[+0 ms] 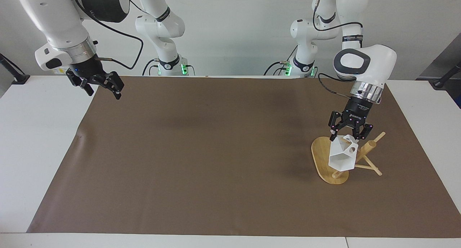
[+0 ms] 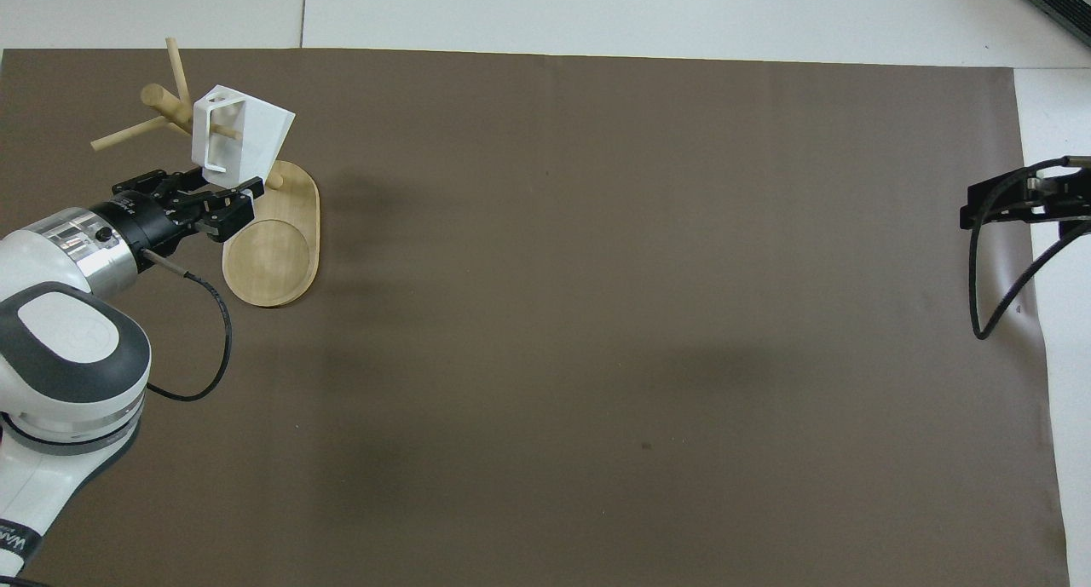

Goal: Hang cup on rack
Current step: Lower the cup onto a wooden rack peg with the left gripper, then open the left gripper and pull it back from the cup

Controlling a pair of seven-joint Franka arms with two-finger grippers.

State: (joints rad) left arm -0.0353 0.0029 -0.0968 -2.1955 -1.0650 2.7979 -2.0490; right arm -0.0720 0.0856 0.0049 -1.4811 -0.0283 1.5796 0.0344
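One cup (image 1: 342, 156) – pegged on rack (image 1: 326, 161)

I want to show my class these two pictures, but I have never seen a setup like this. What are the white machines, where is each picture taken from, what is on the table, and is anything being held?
The white machines are two robot arms, each ending in a two-finger gripper. One picture faces the robots from across the table; the other looks down from above their own end, so the sides swap between them.

A brown mat covers the table. On it, toward the left arm's end, stands a bamboo rack: an oval base, a pole and thin pegs. A white faceted cup has a peg through its handle.

The left gripper is shut on the cup's handle. The right gripper waits open in the air over the mat's edge at the right arm's end, holding nothing.
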